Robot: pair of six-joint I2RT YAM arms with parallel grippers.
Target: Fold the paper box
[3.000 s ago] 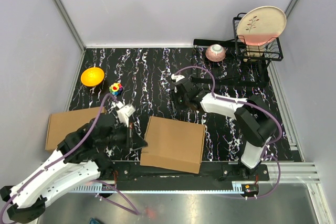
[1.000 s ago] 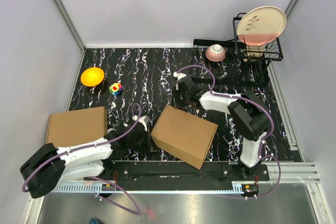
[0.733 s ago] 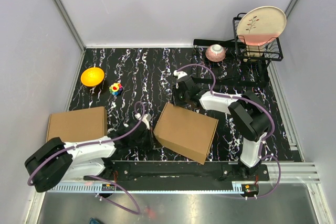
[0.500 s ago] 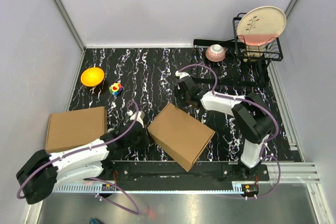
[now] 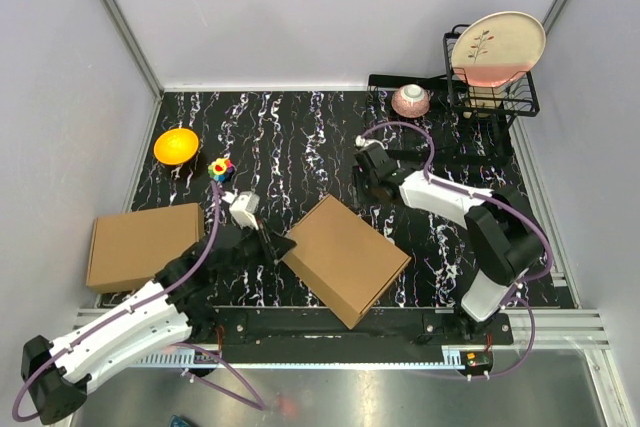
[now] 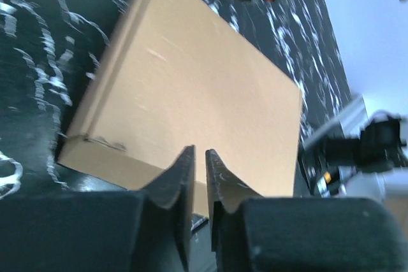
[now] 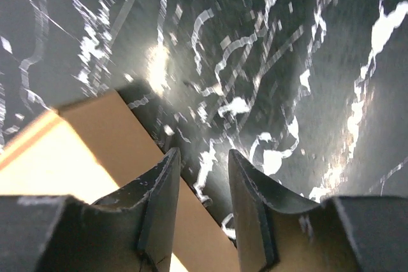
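The box point(image 5: 347, 259) lies skewed at the desk's point(image 5: 290, 137) front edge. The left gripper point(image 6: 196, 153) and right gripper point(image 7: 203, 155) are near it, both released and empty.

Plain brown paper box point(image 5: 345, 259), closed up, lying flat, turned cornerwise, centre-front

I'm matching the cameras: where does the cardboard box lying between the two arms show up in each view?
Top external: the paper box, lower centre, lying diagonally.
Left wrist: fills the middle.
Right wrist: one corner, lower left.
Shared landmark: the black marbled table.
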